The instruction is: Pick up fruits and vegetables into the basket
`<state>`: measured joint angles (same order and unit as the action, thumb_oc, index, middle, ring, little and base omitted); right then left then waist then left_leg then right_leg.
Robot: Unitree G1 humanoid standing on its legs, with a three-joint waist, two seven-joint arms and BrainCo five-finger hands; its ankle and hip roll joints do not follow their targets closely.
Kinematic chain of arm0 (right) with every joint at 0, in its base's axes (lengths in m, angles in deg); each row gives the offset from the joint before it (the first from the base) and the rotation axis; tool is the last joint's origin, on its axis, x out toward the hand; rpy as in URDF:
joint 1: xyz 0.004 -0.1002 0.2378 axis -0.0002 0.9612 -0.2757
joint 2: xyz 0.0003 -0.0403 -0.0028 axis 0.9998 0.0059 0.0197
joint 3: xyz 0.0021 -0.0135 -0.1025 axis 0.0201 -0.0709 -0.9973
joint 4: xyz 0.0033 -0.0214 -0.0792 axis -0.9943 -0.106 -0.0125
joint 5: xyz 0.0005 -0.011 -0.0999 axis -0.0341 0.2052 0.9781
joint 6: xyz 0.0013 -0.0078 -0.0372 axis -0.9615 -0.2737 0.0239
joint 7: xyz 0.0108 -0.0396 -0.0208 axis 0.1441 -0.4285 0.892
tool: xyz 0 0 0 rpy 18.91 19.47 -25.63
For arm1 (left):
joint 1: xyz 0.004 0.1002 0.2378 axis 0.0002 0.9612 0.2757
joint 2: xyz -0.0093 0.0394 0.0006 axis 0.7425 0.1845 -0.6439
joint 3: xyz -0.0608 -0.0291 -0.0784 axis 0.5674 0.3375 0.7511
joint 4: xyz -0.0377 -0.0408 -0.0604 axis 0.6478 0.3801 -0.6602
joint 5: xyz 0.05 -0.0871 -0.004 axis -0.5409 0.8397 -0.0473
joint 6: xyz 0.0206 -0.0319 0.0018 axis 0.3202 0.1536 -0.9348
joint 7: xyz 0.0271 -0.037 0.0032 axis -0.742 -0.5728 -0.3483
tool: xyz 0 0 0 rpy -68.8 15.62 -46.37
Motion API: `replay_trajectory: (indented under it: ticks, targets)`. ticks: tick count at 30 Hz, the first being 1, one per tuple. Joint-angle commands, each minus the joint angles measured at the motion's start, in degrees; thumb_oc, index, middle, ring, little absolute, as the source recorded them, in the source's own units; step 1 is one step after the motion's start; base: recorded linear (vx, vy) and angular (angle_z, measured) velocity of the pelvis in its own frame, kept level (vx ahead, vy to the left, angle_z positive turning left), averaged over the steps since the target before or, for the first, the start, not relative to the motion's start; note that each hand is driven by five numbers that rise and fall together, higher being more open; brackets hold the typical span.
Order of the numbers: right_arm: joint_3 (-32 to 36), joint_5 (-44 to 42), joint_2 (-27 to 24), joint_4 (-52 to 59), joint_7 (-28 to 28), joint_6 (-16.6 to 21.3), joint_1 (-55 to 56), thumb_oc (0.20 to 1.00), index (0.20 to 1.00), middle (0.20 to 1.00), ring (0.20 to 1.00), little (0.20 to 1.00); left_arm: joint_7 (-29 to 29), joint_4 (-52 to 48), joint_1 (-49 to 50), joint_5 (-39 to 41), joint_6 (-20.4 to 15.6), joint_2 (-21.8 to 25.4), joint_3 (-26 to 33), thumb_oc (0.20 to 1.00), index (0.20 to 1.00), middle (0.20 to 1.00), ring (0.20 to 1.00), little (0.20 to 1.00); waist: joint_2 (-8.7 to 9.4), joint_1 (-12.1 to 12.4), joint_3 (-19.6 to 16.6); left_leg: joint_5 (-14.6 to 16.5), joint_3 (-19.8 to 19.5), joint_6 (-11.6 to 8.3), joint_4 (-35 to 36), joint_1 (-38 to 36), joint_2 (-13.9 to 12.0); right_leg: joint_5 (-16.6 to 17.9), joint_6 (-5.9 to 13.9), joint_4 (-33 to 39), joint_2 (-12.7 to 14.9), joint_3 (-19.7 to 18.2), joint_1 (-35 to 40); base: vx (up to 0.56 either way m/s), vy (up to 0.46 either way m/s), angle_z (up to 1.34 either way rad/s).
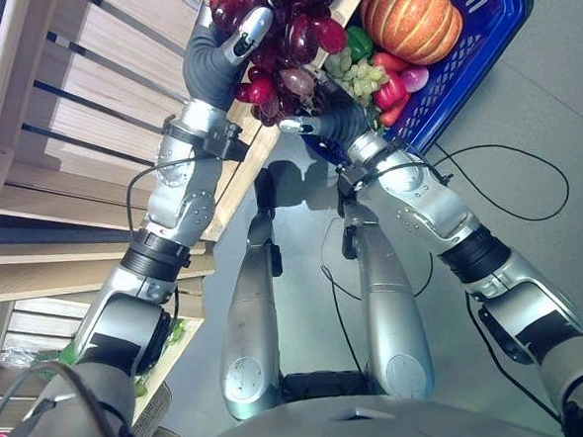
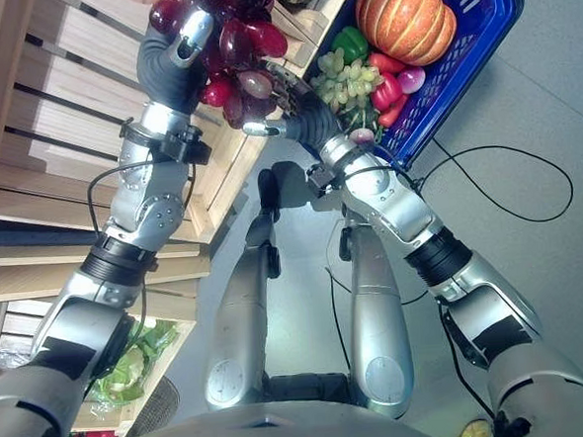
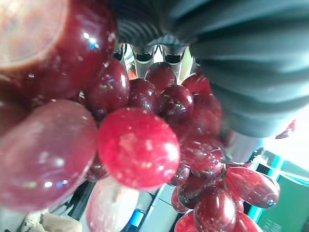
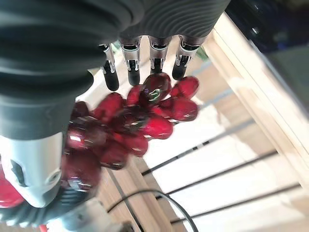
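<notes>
Left hand (image 1: pixel 224 56) fingers curled round red grapes (image 1: pixel 285 36), right hand (image 1: pixel 327 120) fingers straight beneath

Both arms reach up and forward, elbows bent, and the two hands meet at the grapes (image 1: pixel 286 41). The left hand (image 1: pixel 224 52) is raised against the left side of the grapes, its dark ribbed cover toward the camera and its silver thumb lying across the fruit; in its wrist view its fingers (image 3: pixel 145 52) curl around the bunch. The right hand (image 2: pixel 300 114) sits just under the grapes, wrist bent, thumb pointing toward the left arm. In its wrist view its fingers (image 4: pixel 131 65) extend straight beside the grapes, not closed round them.
</notes>
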<state>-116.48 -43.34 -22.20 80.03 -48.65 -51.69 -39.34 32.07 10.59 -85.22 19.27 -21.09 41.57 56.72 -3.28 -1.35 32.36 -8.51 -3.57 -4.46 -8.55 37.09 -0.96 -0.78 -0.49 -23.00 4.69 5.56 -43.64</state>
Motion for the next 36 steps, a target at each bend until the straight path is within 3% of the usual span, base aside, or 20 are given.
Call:
replay_trajectory:
  ticks: [1,15,16,17,18,36]
  targets:
    - [-0.4,-3.0,1.8,4.2,2.5,1.4,-0.8,1.0,1.0,1.0,1.0,1.0,2.0,-7.0,-2.8,-0.7,-2.7,0.6,-0.9,0.2,0.2,0.2,0.2,0.2,2.19,0.9,-2.6,4.8,2.1,2.69,-3.0,-0.6,3.5,2.2,4.3,8.0,-1.3,-0.2,5.9,0.0,0.0,0.0]
    - [-1.6,-4.7,2.2,5.3,3.2,2.7,-2.9,1.0,1.0,1.0,1.0,1.0,2.6,-8.7,-3.7,0.2,-1.1,0.7,-2.8,0.2,0.2,0.2,0.2,0.2,2.39,1.3,-2.6,4.8,1.8,2.88,-3.5,0.0,3.9,2.5,4.2,8.2,-1.4,0.0,5.7,0.0,0.0,0.0]
    - [-1.6,-4.2,2.3,5.2,3.1,3.0,-3.2,0.752,0.752,0.752,0.752,0.752,2.6,-8.8,-3.7,0.2,-0.8,0.6,-3.0,0.2,0.2,0.2,0.2,0.2,2.4,1.3,-2.6,4.8,1.8,2.91,-3.6,0.1,3.9,2.5,4.21,8.1,-1.4,0.0,5.7,0.0,0.0,0.0]
    - [-1.6,-4.0,2.3,5.3,2.9,3.1,-3.3,0.655,0.655,0.655,0.655,0.655,2.7,-8.8,-3.7,0.1,-0.7,0.5,-3.0,0.2,0.2,0.2,0.2,0.2,2.41,1.3,-2.6,4.8,1.7,2.91,-3.7,0.1,4.0,2.5,4.21,8.1,-1.4,0.0,5.7,0.0,0.0,0.0]
    - [-1.6,-3.5,2.3,5.5,2.3,3.3,-3.6,0.216,0.216,0.216,0.216,0.216,2.7,-8.8,-3.9,0.5,-0.5,0.5,-3.2,0.2,0.2,0.2,0.2,0.2,2.43,1.3,-2.6,4.8,1.7,2.98,-3.7,0.2,4.0,2.6,4.2,8.1,-1.4,0.0,5.6,0.0,0.0,0.0]
    - [0.1,-1.3,2.5,6.0,-1.1,5.6,-3.7,0.2,0.2,0.2,0.2,0.2,2.8,-8.9,-3.5,0.1,0.4,-0.3,-3.1,0.2,0.2,0.2,0.2,0.2,2.51,1.2,-2.6,4.9,1.7,3.06,-3.7,-0.1,4.2,2.9,4.35,8.5,-1.3,0.0,5.9,0.0,0.0,0.0]
